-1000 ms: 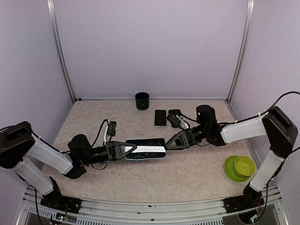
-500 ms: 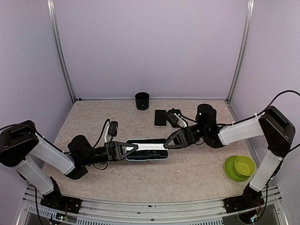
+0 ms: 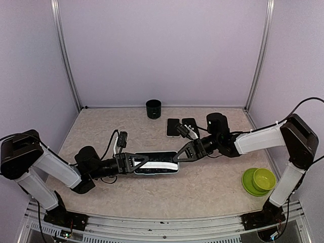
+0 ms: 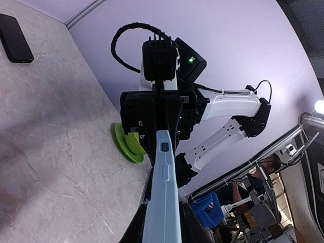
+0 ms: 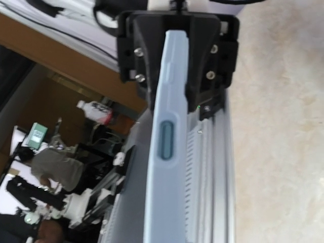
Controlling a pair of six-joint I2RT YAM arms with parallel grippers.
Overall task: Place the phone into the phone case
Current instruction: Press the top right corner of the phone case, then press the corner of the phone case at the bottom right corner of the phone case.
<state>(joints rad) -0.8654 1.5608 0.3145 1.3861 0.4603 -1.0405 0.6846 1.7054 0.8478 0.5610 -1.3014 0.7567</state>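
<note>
A light-blue phone case hangs lengthwise well above the table's middle, with a dark phone face showing along its top. My left gripper is shut on its left end; in the left wrist view the case runs edge-on between the dark fingers. My right gripper is shut on the right end, and in the right wrist view the case's edge fills the middle, hiding the fingers. Each wrist view shows the other gripper at the case's far end.
Two dark phones lie flat at the back, just behind the right arm. A black cup stands by the back wall. A green bowl on a green plate sits at the front right.
The right gripper slid left onto the case's right end and closed on it. The left gripper stayed on the left end; the case stayed at the same height.
</note>
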